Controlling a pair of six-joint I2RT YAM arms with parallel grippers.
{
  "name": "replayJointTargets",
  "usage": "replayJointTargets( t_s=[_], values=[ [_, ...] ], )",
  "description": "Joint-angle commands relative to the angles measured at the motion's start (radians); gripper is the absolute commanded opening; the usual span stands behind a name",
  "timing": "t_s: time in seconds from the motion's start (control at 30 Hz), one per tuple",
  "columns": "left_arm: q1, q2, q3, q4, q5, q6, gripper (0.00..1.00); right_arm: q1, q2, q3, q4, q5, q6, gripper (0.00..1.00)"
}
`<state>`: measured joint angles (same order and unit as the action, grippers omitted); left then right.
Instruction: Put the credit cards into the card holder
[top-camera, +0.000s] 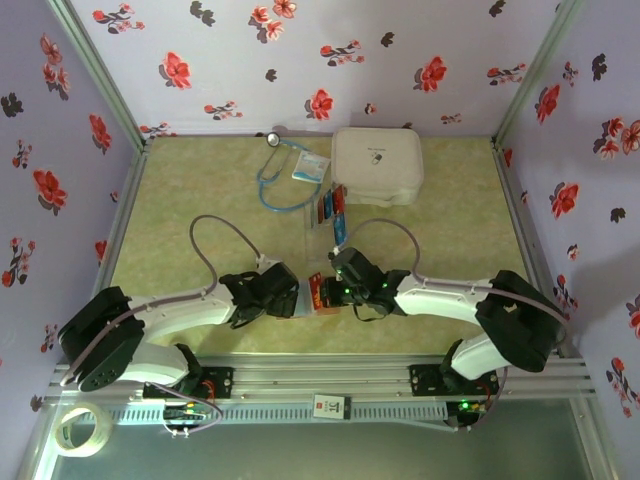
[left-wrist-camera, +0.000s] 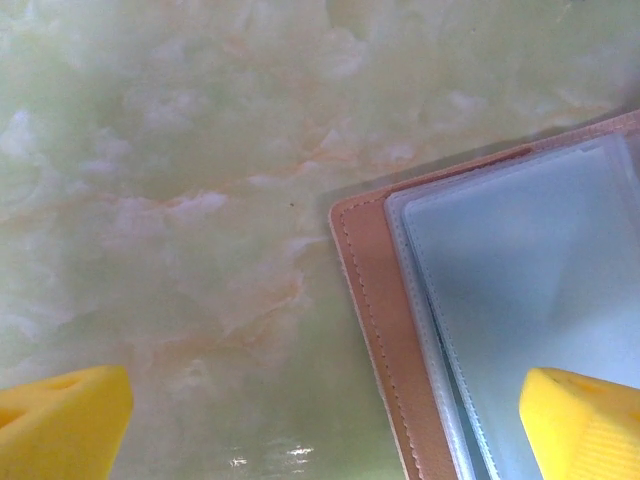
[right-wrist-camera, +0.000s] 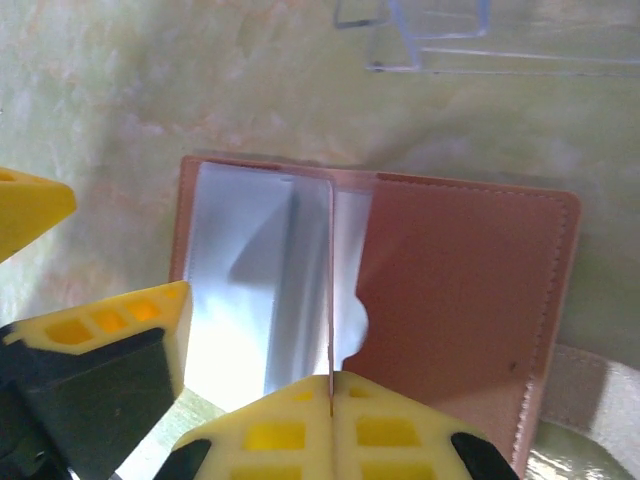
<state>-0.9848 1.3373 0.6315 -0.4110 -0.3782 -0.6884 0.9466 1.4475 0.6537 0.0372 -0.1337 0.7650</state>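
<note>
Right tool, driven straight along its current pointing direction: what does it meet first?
The open card holder. The right tool is shut on a credit card held edge-on, and that card leads, lined up with the holder's middle beside the clear sleeves. Whether the card touches it is unclear.

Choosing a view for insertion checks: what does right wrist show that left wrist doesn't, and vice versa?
Right wrist: the card holder lying open, with its tan pocket and thumb notch. A red-orange credit card is seen edge-on at the pocket's edge, pinched in the right gripper. The clear tray lies beyond.
Left wrist: the left gripper is open, one finger over the clear sleeves, the other over bare table.
Both: the card holder's stitched tan edge, clear sleeves and marbled green table.
</note>
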Motion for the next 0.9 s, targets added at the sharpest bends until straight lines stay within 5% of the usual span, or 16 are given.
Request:
replayJointTargets(
  t_s=[0.0, 0.87],
  values=[
    [-0.012, 0.005, 0.019, 0.021, -0.028, 0.032, 1.00, -0.012, 0.009, -0.020, 0.021, 0.029, 0.013, 0.00],
    [-0.014, 0.062, 0.005, -0.089, -0.090, -0.032, 1.00, -0.020, -0.022, -0.019, 0.026, 0.007, 0.040, 0.00]
  ],
)
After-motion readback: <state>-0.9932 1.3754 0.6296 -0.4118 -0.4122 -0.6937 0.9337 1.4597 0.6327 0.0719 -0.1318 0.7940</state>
